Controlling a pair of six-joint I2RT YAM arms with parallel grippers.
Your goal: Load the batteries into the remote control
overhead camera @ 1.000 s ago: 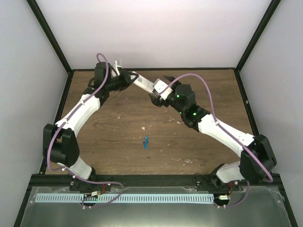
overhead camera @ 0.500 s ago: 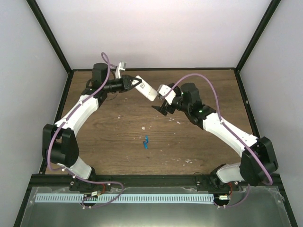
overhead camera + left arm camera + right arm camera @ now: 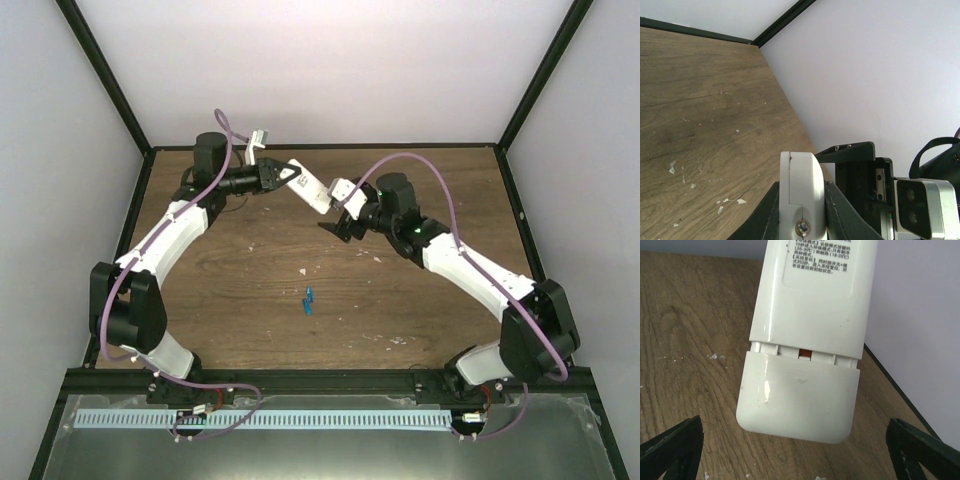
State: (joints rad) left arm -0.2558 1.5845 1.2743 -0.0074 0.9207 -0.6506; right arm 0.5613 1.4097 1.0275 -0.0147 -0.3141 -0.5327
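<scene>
My left gripper [image 3: 290, 176] is shut on the white remote control [image 3: 308, 188] and holds it in the air over the far part of the table, its free end pointing at my right gripper [image 3: 336, 216]. In the left wrist view the remote's edge [image 3: 801, 190] sits clamped between the two black fingers. In the right wrist view the remote [image 3: 815, 285] shows its labelled back, and its battery cover [image 3: 797, 400] is slid partly down, leaving a gap. My right gripper [image 3: 795, 455] is wide open and empty just short of that end. The two blue batteries [image 3: 309, 300] lie mid-table.
The wooden table [image 3: 240, 290] has small white flecks on it. A black frame and white walls close it in at the back and sides. A small white part [image 3: 258, 138] shows by the left wrist at the back edge.
My right gripper moved lower near the remote's end. My left gripper turned the remote to point more to the front.
</scene>
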